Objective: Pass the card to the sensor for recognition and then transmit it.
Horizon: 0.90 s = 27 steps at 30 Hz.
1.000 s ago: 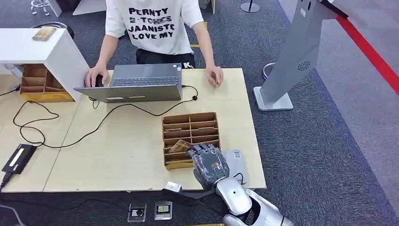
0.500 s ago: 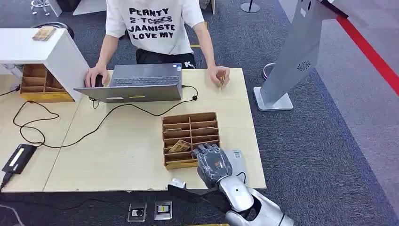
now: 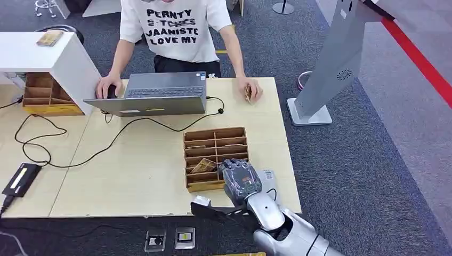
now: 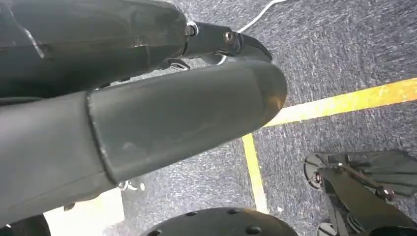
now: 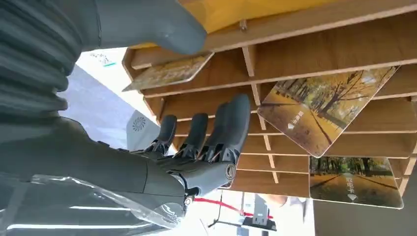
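I count three cards in the right wrist view: a tree-printed card (image 5: 322,113) leaning tilted across a slot, a second one (image 5: 356,181) standing upright in a slot farther back, and a third (image 5: 169,72) lying under my thumb's tip. In the head view I can make out only one of them (image 3: 203,166), in the near left part of the wooden organizer (image 3: 216,140) on the table (image 3: 138,176).

My right hand (image 3: 241,180) hovers over the organizer's near right corner, fingers (image 5: 231,129) stretched out side by side and apart from the thumb, holding nothing. The grey sensor pad (image 3: 269,181) lies just right of the hand on the table, partly covered by it. My left hand (image 4: 147,132) is open; it hangs over dark carpet with a yellow line (image 4: 344,101).

On the far side a person (image 3: 176,29) sits at one laptop (image 3: 152,96), one hand on a mouse, the other hand (image 3: 250,90) holding a card at the table's far right. A second wooden organizer (image 3: 45,96) stands far left, a black cable (image 3: 80,154) loops across the table, and a grey kiosk (image 3: 333,64) stands on the floor to the right.
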Each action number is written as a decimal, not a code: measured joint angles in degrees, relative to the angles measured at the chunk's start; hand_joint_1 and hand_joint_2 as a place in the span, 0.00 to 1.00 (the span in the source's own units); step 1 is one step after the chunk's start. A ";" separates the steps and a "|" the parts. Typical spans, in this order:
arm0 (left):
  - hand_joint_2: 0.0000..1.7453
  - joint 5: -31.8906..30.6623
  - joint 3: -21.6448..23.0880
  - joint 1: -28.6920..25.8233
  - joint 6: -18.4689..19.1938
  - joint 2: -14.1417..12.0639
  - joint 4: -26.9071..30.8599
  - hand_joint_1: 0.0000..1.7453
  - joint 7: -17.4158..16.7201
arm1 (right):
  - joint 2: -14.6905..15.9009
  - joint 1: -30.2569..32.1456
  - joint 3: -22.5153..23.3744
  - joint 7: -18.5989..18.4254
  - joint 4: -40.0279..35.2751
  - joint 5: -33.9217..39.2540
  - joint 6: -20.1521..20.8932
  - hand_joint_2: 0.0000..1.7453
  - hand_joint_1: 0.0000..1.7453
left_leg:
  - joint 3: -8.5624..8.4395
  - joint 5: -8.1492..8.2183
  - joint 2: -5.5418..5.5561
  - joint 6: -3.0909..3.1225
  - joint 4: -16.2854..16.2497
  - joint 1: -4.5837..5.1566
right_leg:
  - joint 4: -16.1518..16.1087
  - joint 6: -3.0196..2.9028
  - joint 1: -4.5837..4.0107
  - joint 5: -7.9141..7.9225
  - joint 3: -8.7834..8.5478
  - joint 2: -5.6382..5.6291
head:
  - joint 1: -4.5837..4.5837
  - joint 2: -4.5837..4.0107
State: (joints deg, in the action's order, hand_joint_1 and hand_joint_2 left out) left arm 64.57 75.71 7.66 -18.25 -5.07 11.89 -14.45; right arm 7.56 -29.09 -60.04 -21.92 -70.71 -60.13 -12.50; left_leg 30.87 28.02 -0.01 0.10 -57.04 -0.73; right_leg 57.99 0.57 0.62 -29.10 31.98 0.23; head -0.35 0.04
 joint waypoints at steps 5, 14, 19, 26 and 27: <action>0.00 0.00 -0.02 -0.01 0.04 0.00 0.00 0.00 0.28 | -0.09 -0.65 -0.07 -0.63 0.63 0.11 -0.02 1.00 0.43 | 0.00 0.00 0.00 0.00 0.00 0.00 | 0.00 0.00 0.00 0.00 0.00 0.00 | 0.02 -0.02; 0.00 -0.72 0.02 -0.05 0.39 0.00 0.00 0.00 0.81 | 1.66 -0.44 0.04 -3.98 -1.68 -1.05 1.25 1.00 0.44 | -0.03 0.00 -0.01 0.00 -0.01 0.00 | 0.00 0.00 0.00 0.00 0.01 -0.04 | 0.00 0.00; 0.00 -0.66 0.02 -0.10 0.28 0.00 0.00 0.00 0.81 | 2.62 -0.19 0.02 -4.07 -3.85 -1.07 2.30 1.00 0.45 | -0.03 0.00 -0.02 0.00 -0.01 0.00 | 0.00 0.00 0.00 0.00 0.01 -0.05 | 0.02 0.00; 0.00 -0.55 0.02 -0.13 0.07 0.00 0.00 0.00 0.83 | 4.04 0.08 0.02 -4.09 -6.30 -1.36 2.84 1.00 0.49 | -0.04 0.00 -0.02 0.00 -0.01 0.00 | 0.00 0.00 0.00 0.00 0.01 -0.05 | 0.02 0.00; 0.00 -0.53 0.02 -0.13 0.07 0.00 0.00 0.00 0.85 | 4.22 0.10 0.02 -4.11 -6.60 -1.42 2.95 1.00 0.49 | -0.04 0.00 -0.02 0.00 -0.01 0.00 | 0.00 0.00 0.00 0.00 0.01 -0.05 | 0.02 0.00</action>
State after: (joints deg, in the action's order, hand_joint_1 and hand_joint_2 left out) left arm 64.04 75.73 7.52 -18.19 -5.07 11.89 -13.60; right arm 11.78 -28.99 -60.02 -26.03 -77.31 -61.55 -9.55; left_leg 30.83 28.02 -0.02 0.10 -57.05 -0.73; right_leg 57.99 0.57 0.63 -29.10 31.99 0.18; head -0.33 0.04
